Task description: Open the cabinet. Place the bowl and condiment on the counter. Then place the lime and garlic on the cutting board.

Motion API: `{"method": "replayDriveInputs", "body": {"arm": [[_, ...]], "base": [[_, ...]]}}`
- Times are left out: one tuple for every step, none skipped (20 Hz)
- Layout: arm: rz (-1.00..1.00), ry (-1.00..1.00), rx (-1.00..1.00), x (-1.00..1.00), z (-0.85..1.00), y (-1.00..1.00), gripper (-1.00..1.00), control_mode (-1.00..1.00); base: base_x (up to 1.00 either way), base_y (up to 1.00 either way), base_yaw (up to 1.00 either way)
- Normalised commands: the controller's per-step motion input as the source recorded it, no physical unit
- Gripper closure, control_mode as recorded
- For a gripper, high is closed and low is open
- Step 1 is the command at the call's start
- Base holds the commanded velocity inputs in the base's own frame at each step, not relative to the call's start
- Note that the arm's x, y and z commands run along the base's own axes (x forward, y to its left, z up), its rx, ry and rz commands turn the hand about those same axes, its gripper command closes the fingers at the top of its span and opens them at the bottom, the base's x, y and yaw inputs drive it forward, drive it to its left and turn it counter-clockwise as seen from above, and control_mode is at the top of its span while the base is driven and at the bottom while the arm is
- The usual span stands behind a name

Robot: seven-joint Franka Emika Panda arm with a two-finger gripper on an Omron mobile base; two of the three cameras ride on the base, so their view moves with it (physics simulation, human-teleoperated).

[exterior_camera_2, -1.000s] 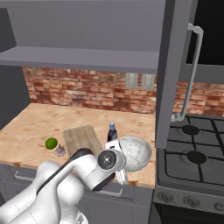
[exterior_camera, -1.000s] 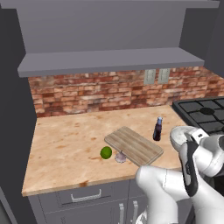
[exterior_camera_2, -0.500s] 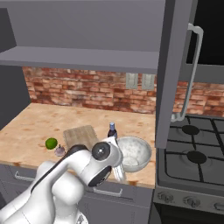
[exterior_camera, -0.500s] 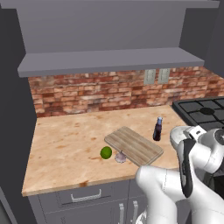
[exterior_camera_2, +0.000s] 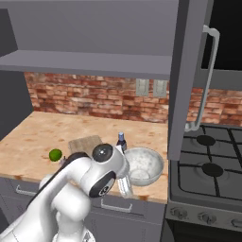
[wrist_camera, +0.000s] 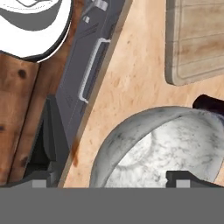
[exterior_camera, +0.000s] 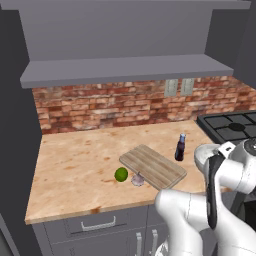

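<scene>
A: Where's the stone bowl (exterior_camera_2: 143,164)?

B: Lower centre of the right base view, upright on the tan counter (exterior_camera: 75,165), with the dark bottle (exterior_camera: 180,147) standing just behind it.

A: And the board?

B: The cutting board (exterior_camera: 152,166) lies flat mid-frame in the left base view, turned at an angle. The lime (exterior_camera: 121,174) and garlic (exterior_camera: 137,179) sit on the counter by its left edge, not on it. The cabinet (exterior_camera_2: 188,75) door stands open at upper right.

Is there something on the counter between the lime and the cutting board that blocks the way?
Nothing visible blocks it. The lime lies on the counter just off the cutting board's left corner, with the garlic beside it, not between them.
</scene>
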Motion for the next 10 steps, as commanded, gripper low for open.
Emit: {"method": "replayDriveInputs", "body": {"arm": [[-0.03, 0.05, -0.01, -0.41, 0.31, 0.0, -1.0, -1.0], [-0.02, 0.01, -0.01, -0.43, 0.34, 0.0, -1.0, -1.0], [-0.01, 0.0, -0.03, -0.44, 0.36, 0.01, -1.0, -1.0], [0.0, 0.0, -0.03, -0.45, 0.41, 0.04, -1.0, -1.0], [0.0, 0.0, -0.04, -0.44, 0.45, 0.09, -1.0, -1.0], [0.0, 0.0, -0.05, -0.43, 0.48, 0.14, -1.0, -1.0], [0.0, 0.0, -0.05, -0.41, 0.49, 0.17, -1.0, -1.0], [0.0, 0.0, -0.07, -0.4, 0.49, 0.25, -1.0, -1.0], [0.0, 0.0, -0.07, -0.4, 0.5, 0.28, -1.0, -1.0], [0.0, -0.01, -0.08, -0.37, 0.47, 0.33, -1.0, -1.0]], "base": [[0.0, 0.0, 0.0], [0.0, 0.0, 0.0], [0.0, 0.0, 0.0], [0.0, 0.0, 0.0], [0.0, 0.0, 0.0], [0.0, 0.0, 0.0], [0.0, 0.0, 0.0], [0.0, 0.0, 0.0], [0.0, 0.0, 0.0], [0.0, 0.0, 0.0]]}}
